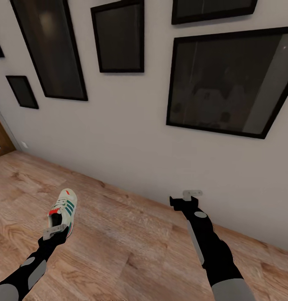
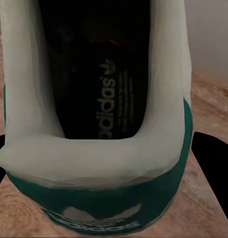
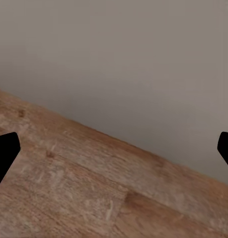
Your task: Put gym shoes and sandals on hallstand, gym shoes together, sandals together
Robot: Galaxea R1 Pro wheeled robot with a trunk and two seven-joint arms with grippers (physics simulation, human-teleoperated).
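Observation:
One cream-white gym shoe [image 1: 65, 207] with green stripes and a green heel is held at its heel by my left gripper [image 1: 56, 229], toe pointing toward the wall. In the left wrist view the shoe's heel collar and dark insole [image 2: 94, 148] sit close up, with black fingers [image 2: 215, 163] on either side. My right gripper [image 1: 184, 200] hangs open and empty over the corridor floor [image 1: 131, 234] near the wall; its fingertips stand wide apart over wood planks [image 3: 69, 188]. The sandals and the hallstand are out of view.
A grey wall [image 1: 118, 138] with several dark framed pictures [image 1: 227, 83] runs diagonally close ahead. A wooden door frame [image 1: 1, 140] stands at the far left. Open plank floor stretches between and in front of the arms.

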